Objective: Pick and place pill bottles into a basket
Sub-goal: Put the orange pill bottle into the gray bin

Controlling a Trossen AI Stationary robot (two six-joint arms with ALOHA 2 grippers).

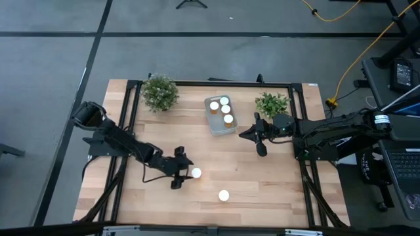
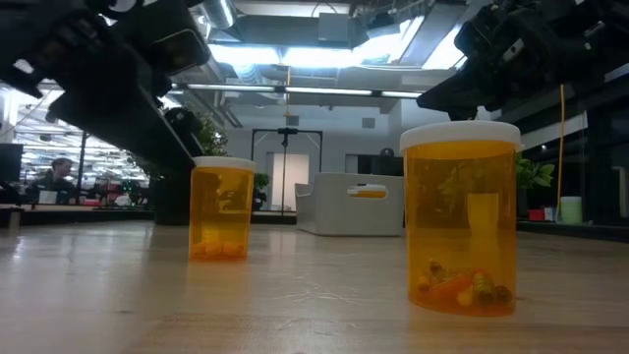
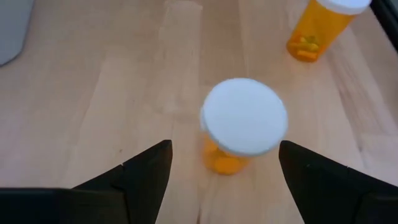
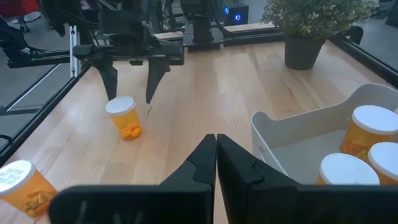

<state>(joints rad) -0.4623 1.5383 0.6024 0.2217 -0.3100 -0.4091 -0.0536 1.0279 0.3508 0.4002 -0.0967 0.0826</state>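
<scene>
While the left gripper (image 1: 183, 176) is hovering with fingers spread, one pill bottle (image 1: 195, 173) is standing upright on the tabletop (image 1: 262, 190) just ahead, untouched. Beside the basket (image 1: 211, 124), holding four bottles, the right gripper (image 1: 252, 136) is waiting, fingers pressed together.

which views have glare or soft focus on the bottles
Low view: bright ceiling lights backlight the near bottle, which glows, and the arms above are dark silhouettes. Left wrist view: the cap between the open left gripper looks soft and washed out white. Right wrist view: the shut right gripper is blurred up close, while the basket stays fairly sharp. High view: even light, no glare.
</scene>
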